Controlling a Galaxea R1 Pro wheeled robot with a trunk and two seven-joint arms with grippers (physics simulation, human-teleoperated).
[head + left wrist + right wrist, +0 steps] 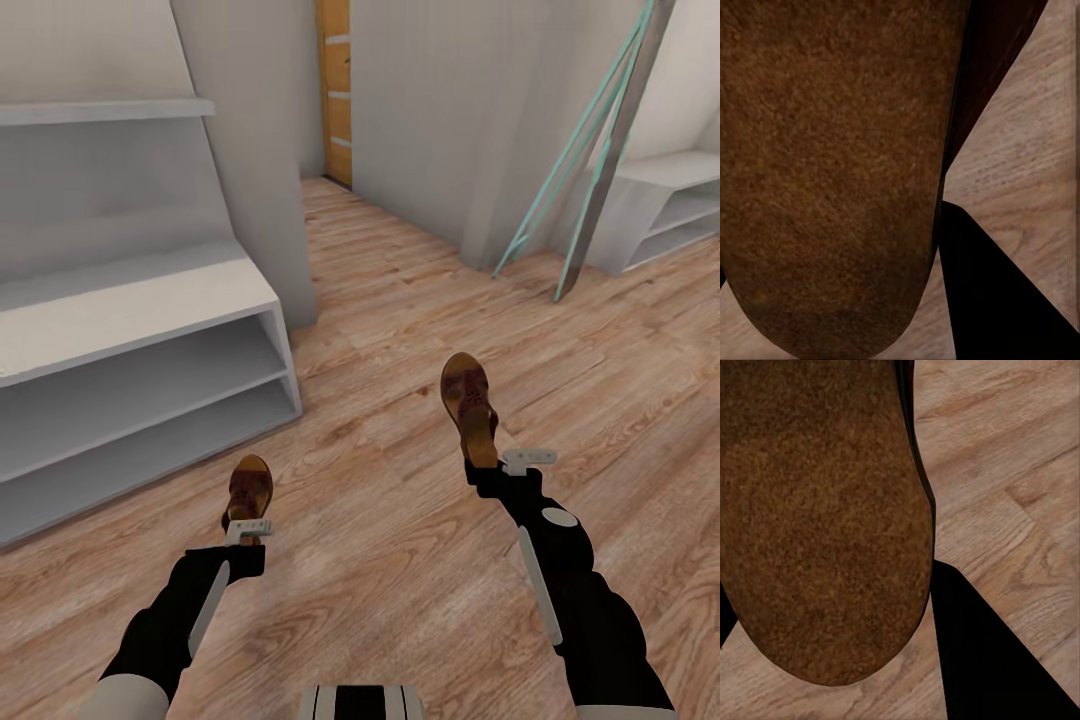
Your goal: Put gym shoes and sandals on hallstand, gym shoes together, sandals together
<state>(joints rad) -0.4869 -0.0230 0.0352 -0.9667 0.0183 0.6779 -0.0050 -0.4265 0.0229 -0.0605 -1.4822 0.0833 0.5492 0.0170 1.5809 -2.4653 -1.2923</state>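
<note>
reddish-brown sandals (468,405), white-grey hallstand (130,300), light brown wood-grain floor (400,520).

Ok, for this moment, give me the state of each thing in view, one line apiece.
left gripper: shut on left sandal
left sandal: held at its heel end, off the floor
right gripper: shut on right sandal
right sandal: held at its heel end, off the floor
hallstand: top and both lower tiers bare where visible
corridor floor: bare planks around the arms
</note>
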